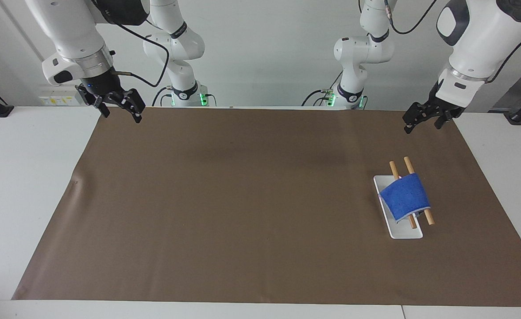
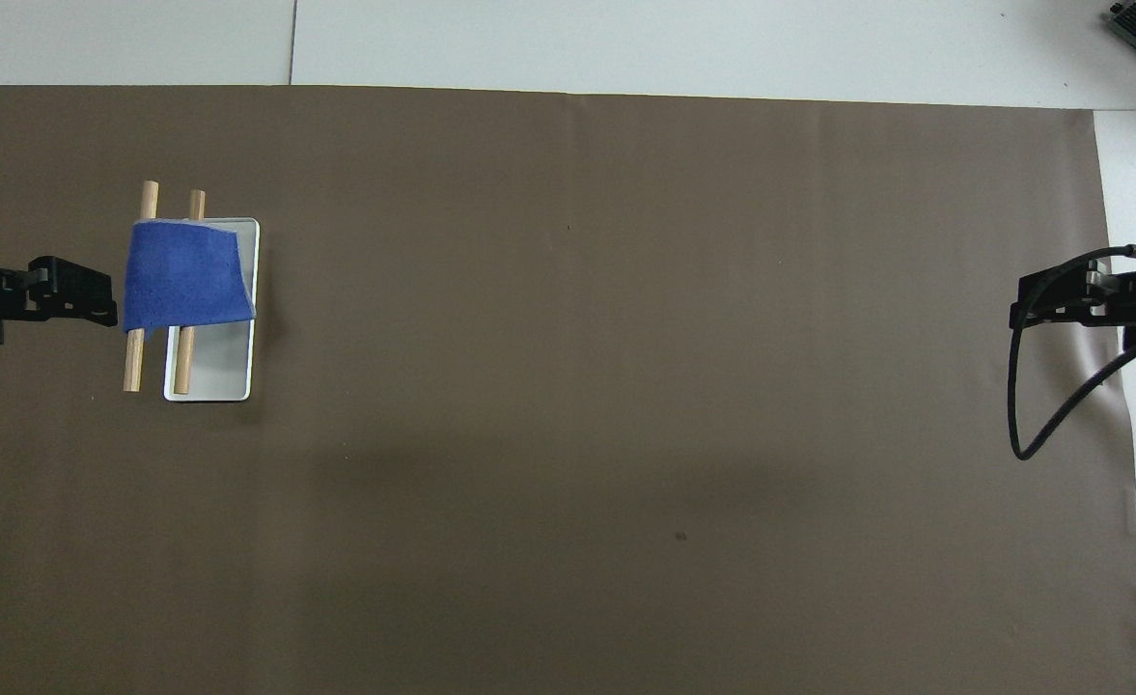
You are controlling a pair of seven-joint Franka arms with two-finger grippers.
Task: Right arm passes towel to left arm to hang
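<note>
The blue towel [image 1: 405, 196] is draped over two wooden rods [image 1: 393, 168] that rest on a white base [image 1: 404, 232], toward the left arm's end of the table. It also shows in the overhead view [image 2: 184, 275]. My left gripper [image 1: 422, 126] is open and empty, raised over the mat's edge near the robots, apart from the towel. In the overhead view the left gripper [image 2: 95, 299] lies beside the towel. My right gripper [image 1: 121, 115] is open and empty, raised over the mat's edge at the right arm's end, with a slack black cable [image 2: 1050, 425] looping at its wrist.
A brown mat [image 1: 242, 199] covers most of the white table [image 1: 21, 177]. The two arm bases [image 1: 185, 95] stand at the table edge nearest the robots.
</note>
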